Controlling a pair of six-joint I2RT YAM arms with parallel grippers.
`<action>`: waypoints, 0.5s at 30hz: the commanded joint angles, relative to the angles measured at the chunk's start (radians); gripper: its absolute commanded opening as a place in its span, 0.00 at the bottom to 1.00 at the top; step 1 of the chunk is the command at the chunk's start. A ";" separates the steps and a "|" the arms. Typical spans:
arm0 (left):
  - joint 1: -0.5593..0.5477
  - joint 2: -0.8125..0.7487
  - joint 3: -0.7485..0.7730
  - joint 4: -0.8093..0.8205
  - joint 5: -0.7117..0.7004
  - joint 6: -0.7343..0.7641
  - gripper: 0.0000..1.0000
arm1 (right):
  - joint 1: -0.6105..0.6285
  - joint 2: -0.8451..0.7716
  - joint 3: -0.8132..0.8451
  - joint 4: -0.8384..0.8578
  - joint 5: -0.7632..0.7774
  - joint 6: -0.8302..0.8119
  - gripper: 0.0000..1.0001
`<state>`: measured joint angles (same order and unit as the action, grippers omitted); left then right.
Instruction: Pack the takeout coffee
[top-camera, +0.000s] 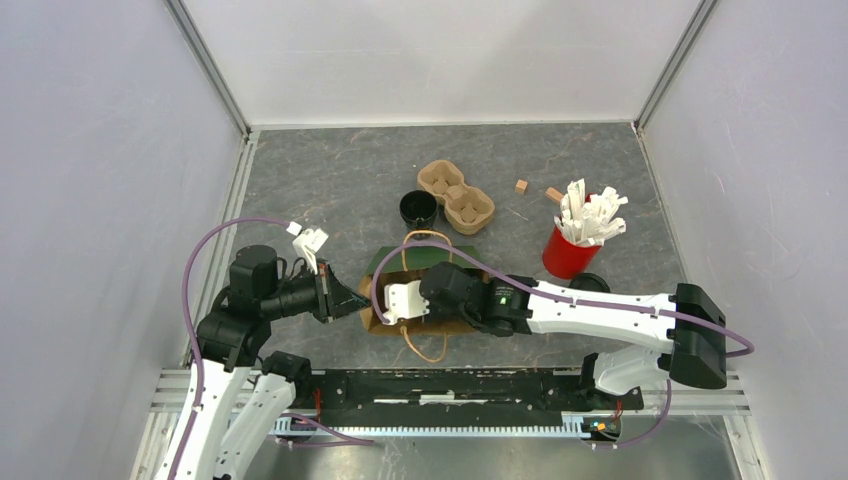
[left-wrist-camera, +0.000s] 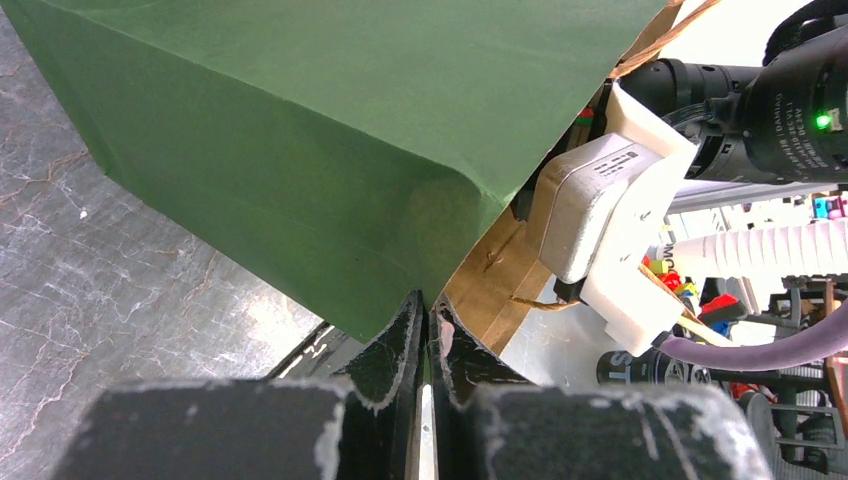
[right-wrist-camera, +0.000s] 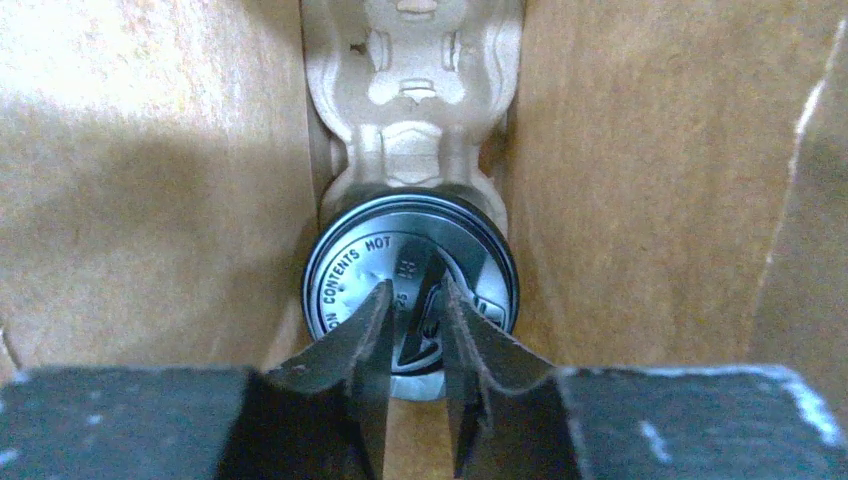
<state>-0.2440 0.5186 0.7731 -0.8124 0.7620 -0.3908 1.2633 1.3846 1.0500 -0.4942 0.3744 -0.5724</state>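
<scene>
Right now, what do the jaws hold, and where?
Left gripper pinches the paper bag by its rim. Right gripper sits over the takeout coffee lid; hold unclear.

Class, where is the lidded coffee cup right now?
Right wrist view: the lidded coffee cup sits inside the paper bag, centred between its brown walls, a pulp carrier behind it, the right gripper just in front.

I'm looking into a lab test cell. White panels (top-camera: 440, 50) and aluminium posts (top-camera: 207, 62) box the frame's top and sides.
</scene>
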 joint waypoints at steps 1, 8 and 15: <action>-0.001 0.000 0.028 0.032 0.019 -0.036 0.10 | 0.002 -0.028 -0.041 0.098 0.006 -0.015 0.25; -0.001 0.002 0.024 0.032 0.020 -0.039 0.10 | -0.023 -0.037 -0.107 0.165 0.016 -0.012 0.16; -0.001 0.012 0.019 0.031 0.025 -0.035 0.10 | -0.064 -0.048 -0.158 0.208 0.013 -0.008 0.14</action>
<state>-0.2440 0.5205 0.7731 -0.8124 0.7620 -0.3973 1.2247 1.3685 0.9188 -0.3435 0.3779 -0.5819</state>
